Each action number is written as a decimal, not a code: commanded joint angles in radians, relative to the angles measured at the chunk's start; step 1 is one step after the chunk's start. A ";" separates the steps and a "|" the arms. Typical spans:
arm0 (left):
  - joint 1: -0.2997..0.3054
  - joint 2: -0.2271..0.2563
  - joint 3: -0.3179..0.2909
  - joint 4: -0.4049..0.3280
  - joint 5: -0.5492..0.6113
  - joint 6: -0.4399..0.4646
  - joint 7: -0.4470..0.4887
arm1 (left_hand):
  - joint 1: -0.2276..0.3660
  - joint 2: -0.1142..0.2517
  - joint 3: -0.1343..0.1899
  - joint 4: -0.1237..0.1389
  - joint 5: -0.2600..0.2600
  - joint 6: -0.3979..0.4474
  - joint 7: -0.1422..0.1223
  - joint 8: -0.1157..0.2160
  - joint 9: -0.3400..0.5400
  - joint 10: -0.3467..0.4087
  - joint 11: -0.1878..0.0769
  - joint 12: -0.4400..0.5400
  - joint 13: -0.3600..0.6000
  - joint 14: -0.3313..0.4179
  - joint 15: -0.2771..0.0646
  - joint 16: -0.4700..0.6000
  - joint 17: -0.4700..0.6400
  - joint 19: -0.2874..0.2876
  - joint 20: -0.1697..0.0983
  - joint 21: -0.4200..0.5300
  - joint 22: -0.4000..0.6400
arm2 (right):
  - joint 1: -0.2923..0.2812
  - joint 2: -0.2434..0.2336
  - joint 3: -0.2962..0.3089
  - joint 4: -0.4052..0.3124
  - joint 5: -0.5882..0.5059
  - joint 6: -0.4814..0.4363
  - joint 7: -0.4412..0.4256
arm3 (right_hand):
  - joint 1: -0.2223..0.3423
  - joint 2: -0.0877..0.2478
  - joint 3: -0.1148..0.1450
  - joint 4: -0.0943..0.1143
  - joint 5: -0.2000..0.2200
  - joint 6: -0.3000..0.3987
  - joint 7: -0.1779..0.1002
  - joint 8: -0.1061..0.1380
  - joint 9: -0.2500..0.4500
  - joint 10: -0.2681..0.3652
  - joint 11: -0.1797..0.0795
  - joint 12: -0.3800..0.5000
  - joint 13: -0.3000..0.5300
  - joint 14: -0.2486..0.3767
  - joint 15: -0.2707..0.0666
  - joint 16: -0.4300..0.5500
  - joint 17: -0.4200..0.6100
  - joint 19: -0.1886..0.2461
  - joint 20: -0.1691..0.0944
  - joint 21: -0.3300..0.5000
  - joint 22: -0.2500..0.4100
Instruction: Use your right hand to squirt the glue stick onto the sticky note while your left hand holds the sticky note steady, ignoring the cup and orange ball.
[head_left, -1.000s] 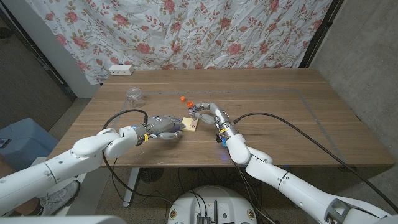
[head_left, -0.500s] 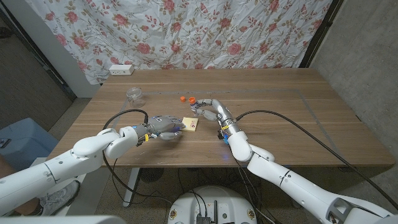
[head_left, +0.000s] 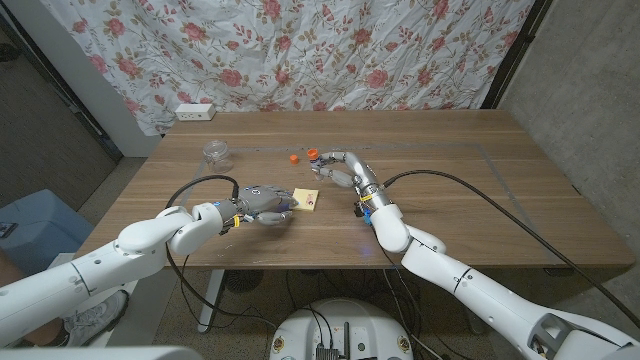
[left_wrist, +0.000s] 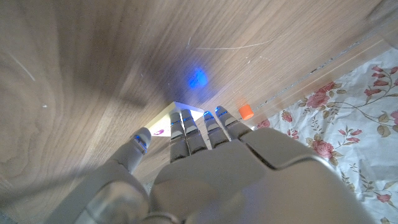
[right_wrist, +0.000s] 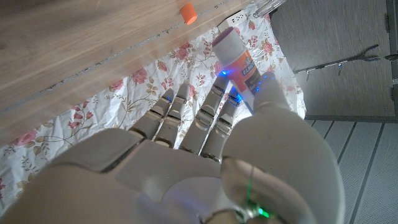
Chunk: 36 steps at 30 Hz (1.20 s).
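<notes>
The sticky note (head_left: 308, 200) lies flat on the tabletop (head_left: 450, 190), a yellow square near the middle of the near half. Its left edge sits under the fingertips of the left robot hand (head_left: 262, 203), which presses down on it from the left; in the left wrist view the fingers (left_wrist: 186, 127) reach onto the note's corner (left_wrist: 163, 121), with a small dark mark on the paper beside them.

Just beyond the note, a little to the right, the right robot hand (head_left: 336, 168) grips the glue stick (head_left: 313, 157). In the right wrist view the glue stick (right_wrist: 237, 58), a white tube with an orange and blue label, sits between the thumb and the fingers (right_wrist: 214, 106), its end poking out past them. From the head view the stick is over the tabletop on the far side of the note, apart from the paper.

A small orange piece (head_left: 293, 157) rests on the tabletop just left of the glue stick; it also shows in the left wrist view (left_wrist: 246, 112) and the right wrist view (right_wrist: 187, 12). Whether it is a ball or a cap I cannot tell.

Further left and farther back stands a clear cup (head_left: 216, 153), well apart from both robot hands. A white power strip (head_left: 195, 112) lies at the far left corner, in front of a flowered cloth (head_left: 340, 50) hung behind the tabletop.
</notes>
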 joint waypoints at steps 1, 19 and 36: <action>0.004 0.001 -0.012 -0.021 -0.003 0.020 -0.001 | 0.004 0.090 0.006 -0.006 -0.002 0.009 -0.006 0.004 0.002 0.007 -0.008 0.005 0.005 0.008 -0.109 0.002 0.002 0.005 -0.110 0.009 0.003 | 0.009 -0.010 0.013 -0.004 0.001 -0.008 0.007 | -0.010 0.005 -0.007 0.001 0.002 0.005 0.001 -0.004 0.001 0.004 -0.002 -0.001 0.005 -0.002 -0.126 0.004 0.001 0.000 -0.001 0.001 0.004; 0.016 -0.010 -0.025 -0.040 -0.017 0.060 0.014 | 0.005 0.089 0.005 -0.008 -0.002 0.007 -0.007 0.003 0.002 0.003 -0.007 0.003 0.005 0.009 -0.106 0.002 0.002 0.011 -0.109 0.010 0.003 | 0.030 -0.050 0.033 -0.014 -0.029 -0.023 0.008 | -0.019 0.006 -0.011 0.003 0.001 0.006 0.001 -0.009 -0.002 0.002 -0.002 -0.001 0.005 -0.001 -0.125 0.004 0.001 0.000 0.001 0.001 0.004; 0.024 -0.019 -0.037 -0.050 -0.035 0.084 0.043 | 0.005 0.089 0.005 -0.010 -0.002 0.003 -0.008 0.002 0.002 -0.005 -0.008 0.001 0.005 0.010 -0.105 0.002 0.002 0.014 -0.107 0.010 0.003 | 0.039 -0.082 0.038 -0.051 -0.059 -0.079 0.032 | -0.020 0.006 -0.012 0.001 0.001 0.008 0.001 -0.012 -0.003 0.003 -0.002 0.000 0.006 -0.002 -0.127 0.005 0.001 0.000 0.003 0.001 0.004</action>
